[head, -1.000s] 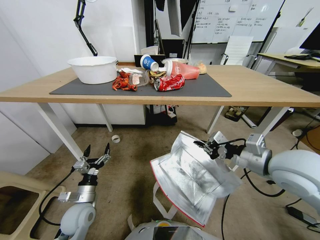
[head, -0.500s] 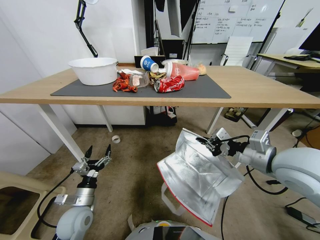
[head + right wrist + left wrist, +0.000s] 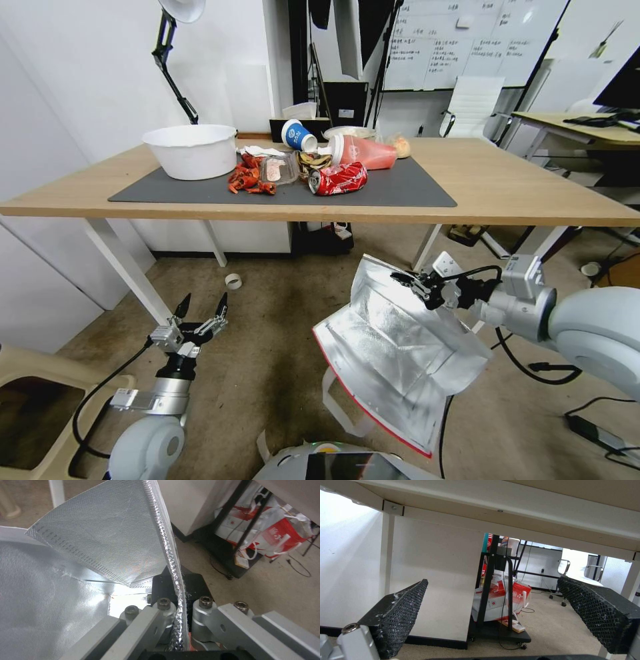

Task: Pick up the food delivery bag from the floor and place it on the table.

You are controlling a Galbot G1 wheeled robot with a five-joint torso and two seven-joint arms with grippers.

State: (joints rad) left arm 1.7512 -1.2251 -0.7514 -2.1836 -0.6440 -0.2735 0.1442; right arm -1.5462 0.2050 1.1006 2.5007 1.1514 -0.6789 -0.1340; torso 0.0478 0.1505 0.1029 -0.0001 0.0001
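So the right hand (image 3: 408,281) is clamped tight on the top edge of the food delivery bag (image 3: 393,353), and the bag hangs off it, clear of the floor (image 3: 267,360), foil lining facing up, red edge along the near side. It sits low, on the near side of the surface (image 3: 533,187), below the tabletop edge. The wrist cam has the foil rim (image 3: 173,580) pinched right between the fingers. The left hand (image 3: 202,312) is spread wide, holding nothing, down low on the left near a white leg (image 3: 127,270).
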